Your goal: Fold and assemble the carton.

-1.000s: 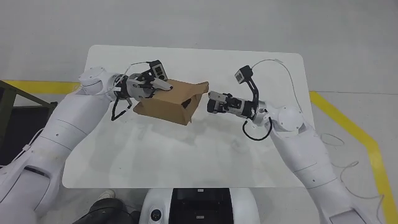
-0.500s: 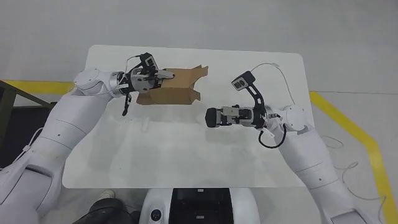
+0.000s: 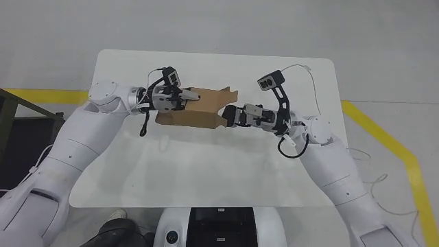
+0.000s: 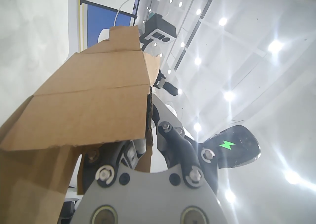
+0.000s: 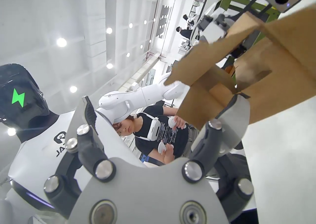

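Observation:
A brown cardboard carton (image 3: 204, 106), partly folded with loose end flaps, is held just above the middle of the white table. My left gripper (image 3: 180, 97) is shut on the carton's left end; in the left wrist view (image 4: 148, 131) a carton (image 4: 86, 96) panel edge sits pinched between its fingers (image 4: 170, 133). My right gripper (image 3: 226, 116) stands open at the carton's right end. In the right wrist view (image 5: 160, 106) one of its fingers (image 5: 234, 116) rests against the carton's (image 5: 259, 62) flaps, the other is clear of the cardboard.
The white table (image 3: 206, 171) has bare room in front of and behind the carton. A dark frame (image 3: 14, 127) stands off the table's left side. Yellow floor tape (image 3: 384, 134) runs past the right edge.
My right gripper has risen a little by the carton's right end. The left gripper has shifted the carton slightly to the right.

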Motion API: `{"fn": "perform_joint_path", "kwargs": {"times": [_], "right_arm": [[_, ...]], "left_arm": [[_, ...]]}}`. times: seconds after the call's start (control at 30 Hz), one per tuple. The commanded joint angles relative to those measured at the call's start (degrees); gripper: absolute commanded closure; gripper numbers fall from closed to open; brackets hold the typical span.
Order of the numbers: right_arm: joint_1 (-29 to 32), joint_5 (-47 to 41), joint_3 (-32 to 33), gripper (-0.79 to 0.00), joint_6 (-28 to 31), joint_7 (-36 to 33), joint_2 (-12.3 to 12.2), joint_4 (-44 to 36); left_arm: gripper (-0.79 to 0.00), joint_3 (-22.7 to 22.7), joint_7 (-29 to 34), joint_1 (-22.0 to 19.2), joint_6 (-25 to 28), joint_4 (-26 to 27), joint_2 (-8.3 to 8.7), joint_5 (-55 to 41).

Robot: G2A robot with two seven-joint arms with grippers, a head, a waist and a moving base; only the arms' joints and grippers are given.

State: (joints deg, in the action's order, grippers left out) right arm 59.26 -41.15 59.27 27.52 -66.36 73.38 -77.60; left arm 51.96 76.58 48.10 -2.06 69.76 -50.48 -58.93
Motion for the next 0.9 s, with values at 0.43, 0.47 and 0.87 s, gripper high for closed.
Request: {"fn": "perform_joint_path", "kwargs": {"times": [0.43,0.47,0.87], "right_arm": [[2.18,-0.67,0.7,-0.785,-3.66,-0.27,-0.29,-3.78],[2.08,-0.75,0.5,-0.785,-3.58,-0.06,-0.21,-3.81],[2.21,-2.59,-0.11,-0.785,-3.56,-0.31,0.19,-4.89]], "left_arm": [[0.0,4.1,-3.61,2.07,0.56,-1.15,-0.47,-0.81],[0.0,4.11,-3.83,2.21,0.5,-0.92,-0.56,-0.31],[0.0,5.9,-5.8,3.24,-0.06,-0.98,-1.07,1.29]]}}
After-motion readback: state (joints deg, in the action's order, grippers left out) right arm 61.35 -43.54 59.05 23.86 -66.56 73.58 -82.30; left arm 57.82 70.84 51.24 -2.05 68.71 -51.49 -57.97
